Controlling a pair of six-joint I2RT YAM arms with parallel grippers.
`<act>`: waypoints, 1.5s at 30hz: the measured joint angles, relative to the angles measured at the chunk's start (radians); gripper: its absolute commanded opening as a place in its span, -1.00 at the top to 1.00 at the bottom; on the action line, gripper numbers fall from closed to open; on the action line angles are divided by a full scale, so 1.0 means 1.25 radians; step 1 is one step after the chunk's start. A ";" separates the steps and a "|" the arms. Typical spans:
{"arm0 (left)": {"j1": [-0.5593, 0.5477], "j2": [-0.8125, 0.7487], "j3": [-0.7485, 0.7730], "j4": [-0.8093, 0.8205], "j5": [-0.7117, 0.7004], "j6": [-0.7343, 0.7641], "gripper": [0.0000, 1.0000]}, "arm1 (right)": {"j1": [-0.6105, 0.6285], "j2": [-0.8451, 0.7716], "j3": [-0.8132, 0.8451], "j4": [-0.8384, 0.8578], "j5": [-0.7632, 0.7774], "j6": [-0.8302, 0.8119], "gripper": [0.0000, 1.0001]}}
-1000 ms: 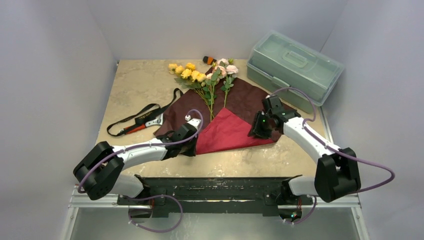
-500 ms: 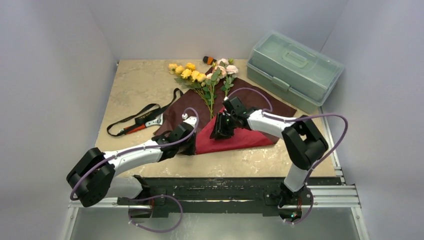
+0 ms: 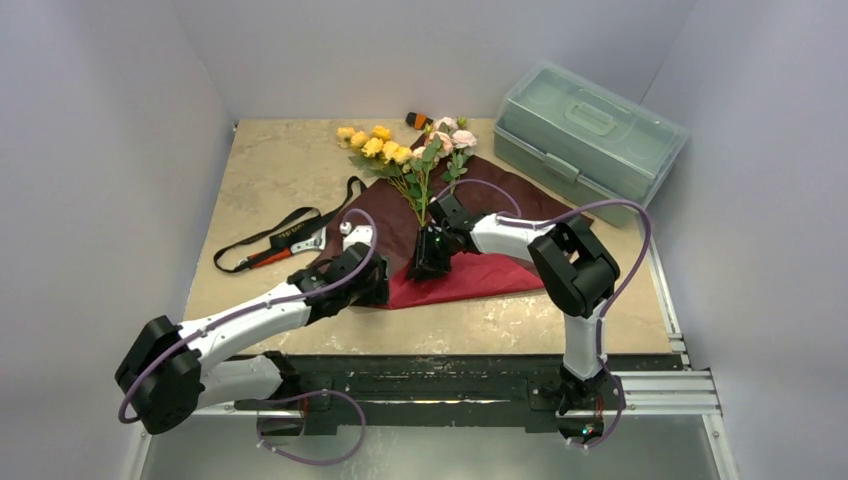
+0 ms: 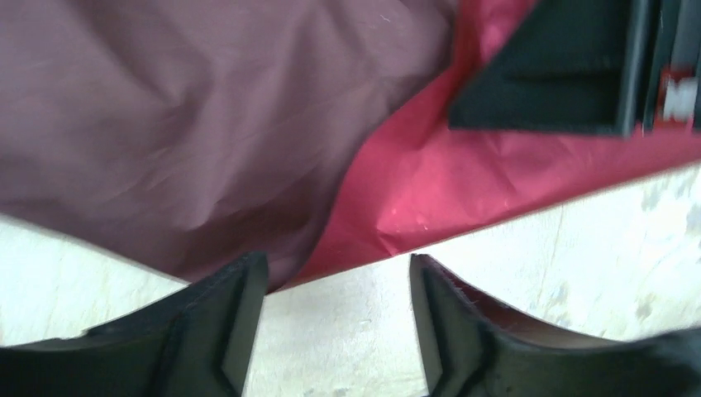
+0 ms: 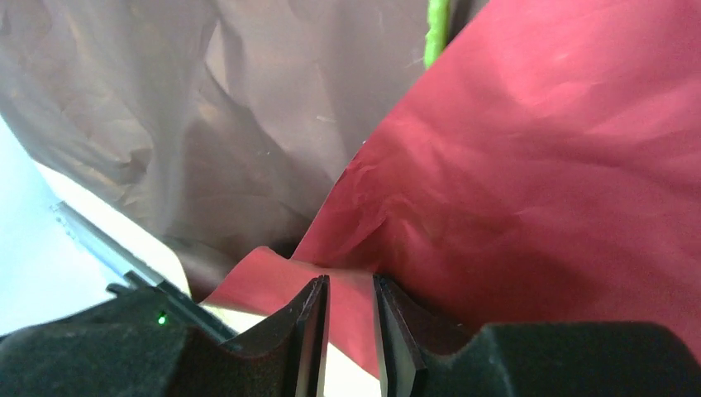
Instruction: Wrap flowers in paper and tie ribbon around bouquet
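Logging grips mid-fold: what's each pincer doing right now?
Left pincer: open, holding nothing.
Right pincer: part open over the crinkled dark red wrapping paper.

The left arm (image 3: 250, 312) stretches low and long from its base toward the middle, wrist almost flat. The left gripper (image 4: 339, 277) faces forward, jaws standing apart, nothing between them! The right arm (image 3: 570, 265) is folded hard, elbow high on the right, forearm reaching left across the centre, wrist tipped down. The right gripper (image 5: 347, 289) has its jaws nearly together, not yet pinching a fold of the paper (image 5: 537, 165).
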 measured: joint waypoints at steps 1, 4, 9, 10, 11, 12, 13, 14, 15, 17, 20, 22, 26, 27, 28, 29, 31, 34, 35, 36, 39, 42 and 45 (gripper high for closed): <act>0.002 -0.013 0.011 -0.032 -0.031 -0.017 -0.77 | 0.000 0.006 0.000 -0.001 -0.001 0.000 0.33; 0.020 -0.045 0.042 -0.121 -0.111 -0.059 -0.99 | 0.000 0.009 0.000 -0.002 -0.007 0.000 0.34; 0.111 -0.117 0.053 -0.217 -0.184 -0.110 -0.99 | 0.000 0.009 0.000 -0.003 -0.007 -0.001 0.35; 0.137 -0.134 0.050 -0.224 -0.189 -0.118 -1.00 | 0.000 0.009 0.001 -0.003 -0.007 -0.001 0.35; 0.159 -0.149 0.045 -0.224 -0.190 -0.125 -0.99 | 0.001 0.009 0.002 -0.005 -0.007 -0.001 0.35; 0.187 -0.164 0.038 -0.224 -0.189 -0.129 -1.00 | 0.001 0.009 0.004 -0.009 -0.007 -0.001 0.35; 0.215 -0.177 0.029 -0.221 -0.188 -0.133 -0.99 | 0.002 0.009 0.005 -0.011 -0.007 -0.001 0.35; 0.245 -0.181 0.019 -0.215 -0.186 -0.138 -0.99 | 0.002 0.009 0.008 -0.014 -0.007 -0.002 0.35; 0.277 -0.179 0.011 -0.207 -0.175 -0.142 -0.99 | 0.002 0.009 0.010 -0.017 -0.007 -0.002 0.35; 0.346 -0.165 -0.007 -0.183 -0.142 -0.147 -1.00 | 0.003 0.009 0.018 -0.026 -0.007 -0.003 0.35; 0.445 -0.151 -0.026 -0.151 -0.097 -0.152 -0.99 | 0.005 0.009 0.029 -0.037 -0.007 -0.005 0.35; 0.491 -0.143 -0.030 -0.126 -0.065 -0.154 -0.99 | 0.005 0.009 0.032 -0.041 -0.007 -0.007 0.36; 0.553 -0.126 -0.049 -0.042 0.011 -0.178 -0.94 | 0.005 0.018 0.035 -0.046 -0.007 -0.010 0.36; 0.561 -0.126 -0.063 -0.016 0.027 -0.187 -0.93 | 0.005 0.022 0.036 -0.046 -0.007 -0.010 0.37; 0.565 -0.126 -0.079 0.007 0.040 -0.197 -0.92 | 0.005 0.028 0.037 -0.047 -0.007 -0.010 0.37; 0.568 -0.126 -0.095 0.028 0.052 -0.207 -0.91 | 0.005 0.032 0.038 -0.047 -0.015 -0.009 0.37; 0.569 -0.126 -0.125 0.063 0.077 -0.226 -0.85 | 0.005 0.033 0.041 -0.050 -0.018 -0.010 0.40; 0.569 -0.121 -0.149 0.101 0.092 -0.247 -0.66 | 0.005 0.036 0.042 -0.051 -0.021 -0.013 0.42; 0.569 -0.114 -0.154 0.115 0.098 -0.253 -0.58 | 0.005 0.037 0.043 -0.051 -0.022 -0.013 0.42; 0.569 -0.108 -0.158 0.128 0.100 -0.259 -0.45 | 0.005 0.038 0.044 -0.052 -0.023 -0.013 0.42; 0.570 -0.076 -0.161 0.176 0.104 -0.275 -0.18 | 0.005 0.043 0.048 -0.051 -0.027 -0.013 0.44; 0.570 -0.050 -0.160 0.212 0.097 -0.284 0.44 | 0.005 0.044 0.049 -0.051 -0.029 -0.013 0.48; 0.570 -0.034 -0.156 0.234 0.086 -0.288 1.00 | 0.005 0.046 0.049 -0.048 -0.032 -0.012 0.50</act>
